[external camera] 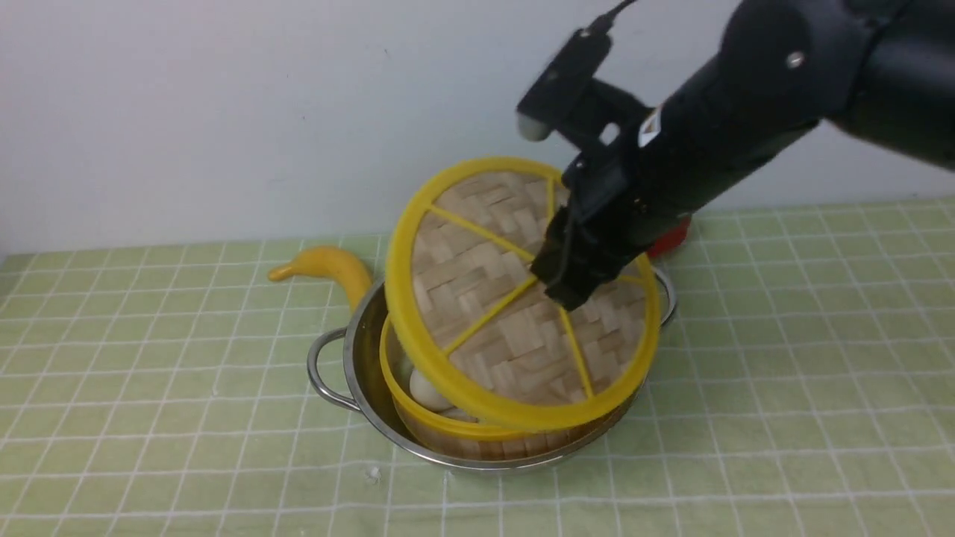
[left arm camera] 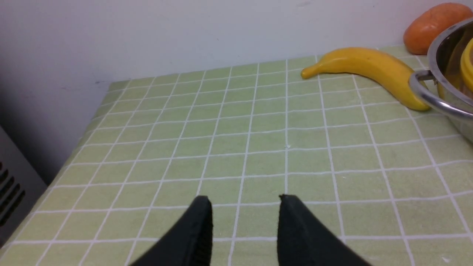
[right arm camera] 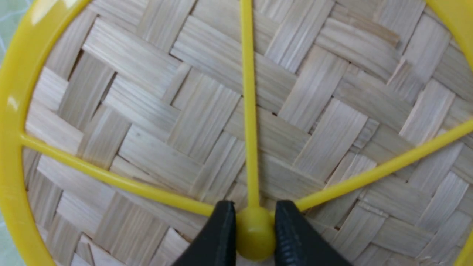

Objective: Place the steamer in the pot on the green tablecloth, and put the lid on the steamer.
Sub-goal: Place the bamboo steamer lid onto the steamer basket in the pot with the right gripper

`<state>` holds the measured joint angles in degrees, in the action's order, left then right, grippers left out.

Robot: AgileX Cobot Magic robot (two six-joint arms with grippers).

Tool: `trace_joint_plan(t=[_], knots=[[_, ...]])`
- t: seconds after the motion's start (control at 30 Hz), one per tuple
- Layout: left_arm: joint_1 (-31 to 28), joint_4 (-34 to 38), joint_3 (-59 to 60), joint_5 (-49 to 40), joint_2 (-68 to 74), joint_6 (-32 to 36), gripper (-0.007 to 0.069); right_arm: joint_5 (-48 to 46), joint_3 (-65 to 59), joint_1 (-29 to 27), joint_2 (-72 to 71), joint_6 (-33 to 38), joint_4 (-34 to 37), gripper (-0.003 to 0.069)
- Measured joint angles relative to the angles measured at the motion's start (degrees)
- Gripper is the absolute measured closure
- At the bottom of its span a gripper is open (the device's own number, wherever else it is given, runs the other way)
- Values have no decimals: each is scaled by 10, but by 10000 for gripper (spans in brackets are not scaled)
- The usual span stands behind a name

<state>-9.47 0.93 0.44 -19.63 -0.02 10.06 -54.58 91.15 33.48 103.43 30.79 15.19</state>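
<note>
The steamer [external camera: 477,440], a bamboo basket with a yellow rim and white buns inside, sits in the shiny steel pot [external camera: 358,365] on the green tablecloth [external camera: 149,388]. The woven lid [external camera: 477,298] with its yellow rim and spokes hangs tilted over the steamer, its low edge near the basket's front rim. My right gripper [external camera: 571,294] is shut on the lid's yellow centre knob [right arm camera: 255,232], one finger on each side. My left gripper [left arm camera: 244,207] stands open over bare cloth, well away from the pot [left arm camera: 449,66], and does not show in the front view.
A yellow banana [external camera: 328,268] lies behind the pot's left handle, also seen as the banana [left arm camera: 369,72] in the left wrist view. An orange-red fruit [left arm camera: 436,26] rests by the back wall, partly hidden behind my right arm. The wall runs close behind the cloth.
</note>
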Motion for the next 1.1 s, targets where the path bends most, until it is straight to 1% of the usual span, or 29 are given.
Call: trace_joint_plan(t=[0.23, 0.4, 0.73, 1.1], knots=[[0, 0, 0, 0, 0, 0, 382, 26, 36, 8, 69, 8, -15, 511], [0, 0, 0, 0, 0, 0, 382, 42, 38, 8, 80, 10, -24, 511], [0, 0, 0, 0, 0, 0, 382, 80, 39, 8, 90, 22, -23, 512], [0, 0, 0, 0, 0, 0, 382, 90, 39, 8, 125, 37, -7, 512]])
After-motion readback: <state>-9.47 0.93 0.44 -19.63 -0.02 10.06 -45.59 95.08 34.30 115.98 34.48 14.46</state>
